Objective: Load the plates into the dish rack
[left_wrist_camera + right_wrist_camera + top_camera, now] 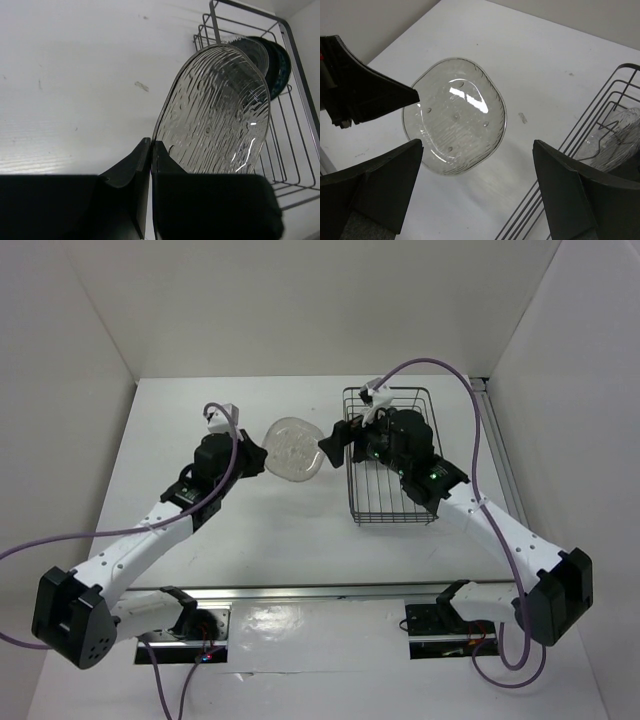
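Left fingers (127,172) pinched shut on the near rim of the clear glass plate (292,448). Plate held tilted above the desk (250,530), just left of the dish rack (393,521). Right fingers (385,182) spread wide, empty, facing the plate's opposite edge. Plate lies between both arms, and the right arm is nearer the rack. Handover looks likely.

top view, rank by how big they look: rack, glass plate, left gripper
1. rack, clearly the largest
2. glass plate
3. left gripper, shut on the plate's edge and looking a little smaller than it
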